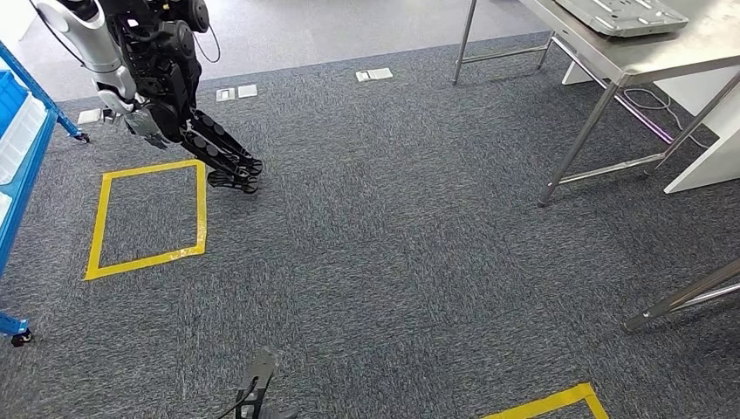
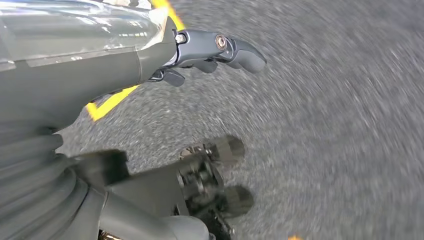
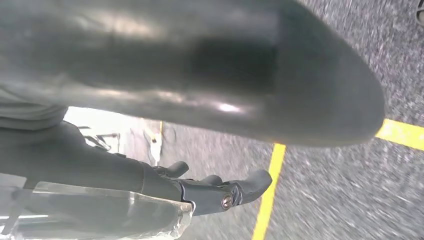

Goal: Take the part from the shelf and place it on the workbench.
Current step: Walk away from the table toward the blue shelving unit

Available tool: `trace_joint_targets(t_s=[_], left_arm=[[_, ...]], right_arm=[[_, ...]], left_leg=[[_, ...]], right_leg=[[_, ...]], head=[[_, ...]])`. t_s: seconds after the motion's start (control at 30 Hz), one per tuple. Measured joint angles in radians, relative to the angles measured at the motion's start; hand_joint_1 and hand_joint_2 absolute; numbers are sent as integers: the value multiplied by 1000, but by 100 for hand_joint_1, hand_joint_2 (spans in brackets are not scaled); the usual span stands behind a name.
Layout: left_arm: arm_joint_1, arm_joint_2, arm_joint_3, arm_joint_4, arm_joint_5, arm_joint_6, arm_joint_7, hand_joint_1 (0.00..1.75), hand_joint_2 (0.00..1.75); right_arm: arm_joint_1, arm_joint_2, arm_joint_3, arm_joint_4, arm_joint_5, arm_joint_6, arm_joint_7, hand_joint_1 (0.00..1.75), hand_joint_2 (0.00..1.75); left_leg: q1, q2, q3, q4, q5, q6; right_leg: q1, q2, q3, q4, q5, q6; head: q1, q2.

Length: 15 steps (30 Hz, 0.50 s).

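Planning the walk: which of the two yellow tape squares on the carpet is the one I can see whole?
The yellow square on the left, below the left hand. The other yellow square shows just a corner at the bottom edge.

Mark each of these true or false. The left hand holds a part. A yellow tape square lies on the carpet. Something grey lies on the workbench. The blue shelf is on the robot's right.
1. False: the left hand holds nothing; its fingers point down at the carpet.
2. True: the yellow tape square lies there.
3. True: a grey item lies on the workbench.
4. False: the blue shelf is on its left.
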Motion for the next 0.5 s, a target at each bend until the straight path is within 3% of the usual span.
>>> trace_joint_targets(t_s=[0.23, 0.5], left_arm=[[-40, 36, -131, 108, 73, -13, -40, 0, 175], [-23, 104, -185, 140, 272, -10, -55, 0, 175]], right_arm=[[9, 17, -50, 0, -11, -11, 11, 0, 0], [18, 16, -63, 0, 34, -13, -23, 0, 0]], left_leg=[[0, 0, 0, 0, 0, 0], [1, 1, -3, 2, 0, 0]], right_leg=[[0, 0, -2, 3, 0, 0], [0, 0, -6, 8, -1, 0]], head=[[0, 0], [0, 0]])
